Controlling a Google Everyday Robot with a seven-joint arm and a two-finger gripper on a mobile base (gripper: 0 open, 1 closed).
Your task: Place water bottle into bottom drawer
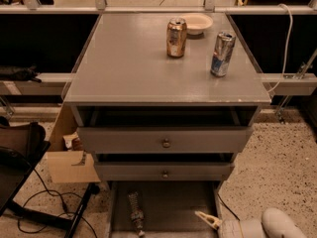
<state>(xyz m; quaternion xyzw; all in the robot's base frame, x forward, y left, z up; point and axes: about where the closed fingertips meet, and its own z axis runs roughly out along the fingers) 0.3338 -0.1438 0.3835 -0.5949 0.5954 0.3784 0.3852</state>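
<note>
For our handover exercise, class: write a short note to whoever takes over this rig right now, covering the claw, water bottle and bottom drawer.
Claw: low at the front right of the open bottom drawer.
Water bottle: lying on the drawer floor, left side, apart from the claw.
Done: bottle is in the drawer.
Left: probably only drawing the arm clear.

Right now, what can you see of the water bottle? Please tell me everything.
The water bottle is slim and looks like clear plastic with a pale label. It lies flat on the left part of the floor of the open bottom drawer, pointing front to back. Nothing holds it: the gripper is apart, at the drawer's right front corner.
</note>
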